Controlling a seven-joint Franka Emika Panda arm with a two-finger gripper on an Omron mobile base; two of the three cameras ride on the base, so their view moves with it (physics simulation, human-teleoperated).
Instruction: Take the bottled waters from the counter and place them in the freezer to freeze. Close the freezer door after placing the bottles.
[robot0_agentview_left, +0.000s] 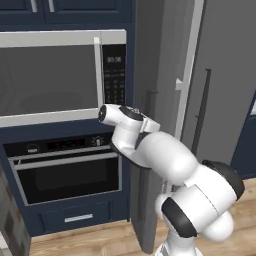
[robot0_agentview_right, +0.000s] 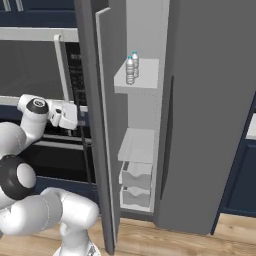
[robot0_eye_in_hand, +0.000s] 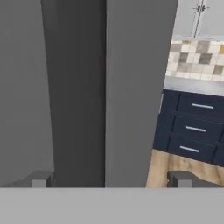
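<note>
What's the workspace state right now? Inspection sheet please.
Surface: wood floor; freezer with white shelves and two lower bins.
Job's things: two bottled waters upright, side by side on the upper shelf. Freezer door stands open, edge-on in the right base view.
Clutter: nothing seen.
Grippers: gripper open, empty, fingertips facing the grey door face close up.
Cables: nothing seen.
Surroundings: wall microwave over a built-in oven, navy cabinets, tiled backsplash.

Navy cabinets (robot0_eye_in_hand: 192, 127), steel microwave (robot0_agentview_left: 55, 75) above black oven (robot0_agentview_left: 65, 172), wood floor (robot0_agentview_right: 200, 242).
</note>
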